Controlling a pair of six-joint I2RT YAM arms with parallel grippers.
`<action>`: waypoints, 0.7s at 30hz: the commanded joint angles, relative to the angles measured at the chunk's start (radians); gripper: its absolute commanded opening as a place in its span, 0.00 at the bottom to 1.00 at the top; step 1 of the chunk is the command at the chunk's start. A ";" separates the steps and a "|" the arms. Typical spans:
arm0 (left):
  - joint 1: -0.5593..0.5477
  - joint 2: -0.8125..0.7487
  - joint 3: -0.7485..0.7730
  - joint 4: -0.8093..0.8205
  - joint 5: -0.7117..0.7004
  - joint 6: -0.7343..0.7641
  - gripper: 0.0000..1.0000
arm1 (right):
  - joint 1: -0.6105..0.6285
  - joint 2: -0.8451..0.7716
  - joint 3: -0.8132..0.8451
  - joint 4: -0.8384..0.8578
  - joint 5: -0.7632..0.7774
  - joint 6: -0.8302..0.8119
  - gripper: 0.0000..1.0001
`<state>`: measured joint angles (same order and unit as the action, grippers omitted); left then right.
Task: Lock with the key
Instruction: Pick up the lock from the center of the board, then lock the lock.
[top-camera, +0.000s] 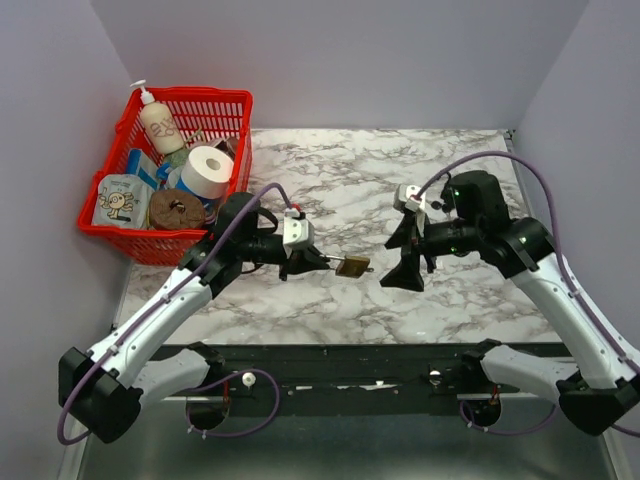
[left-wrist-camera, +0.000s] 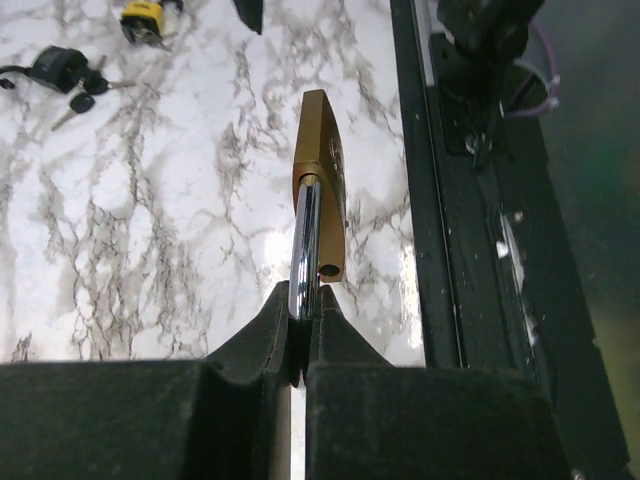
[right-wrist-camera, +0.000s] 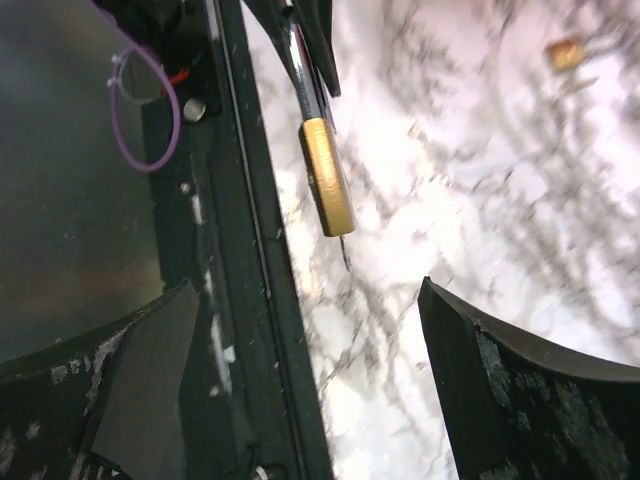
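Note:
My left gripper (top-camera: 318, 262) is shut on the chrome shackle (left-wrist-camera: 305, 235) of a brass padlock (top-camera: 350, 266) and holds it above the marble table (top-camera: 350, 180). In the left wrist view the padlock body (left-wrist-camera: 322, 165) points away from the fingers, and its empty shackle hole shows. A thin key (top-camera: 367, 268) sticks out of the padlock's far end; it also shows in the right wrist view (right-wrist-camera: 343, 250). My right gripper (top-camera: 398, 258) is open and empty, just right of the key and facing the padlock (right-wrist-camera: 328, 190).
A red basket (top-camera: 128, 245) with a bottle, tape roll and packets stands at the back left. In the left wrist view a black fob with keys (left-wrist-camera: 65, 75) and a yellow item (left-wrist-camera: 145, 15) lie on the table. A small brass piece (right-wrist-camera: 565, 52) lies further off.

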<state>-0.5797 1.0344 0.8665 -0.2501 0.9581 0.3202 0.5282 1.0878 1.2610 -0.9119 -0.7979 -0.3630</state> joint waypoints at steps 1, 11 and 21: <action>0.011 -0.059 0.097 0.175 0.090 -0.217 0.00 | 0.001 -0.063 -0.015 0.159 0.025 0.038 1.00; 0.012 -0.050 0.150 0.193 0.085 -0.315 0.00 | 0.004 0.041 0.061 0.001 -0.093 -0.102 1.00; 0.011 -0.010 0.155 0.267 0.067 -0.429 0.00 | 0.085 0.063 0.046 0.087 -0.060 -0.125 0.95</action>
<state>-0.5694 1.0206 0.9752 -0.1101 1.0035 -0.0422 0.5842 1.1389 1.3155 -0.8619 -0.8463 -0.4461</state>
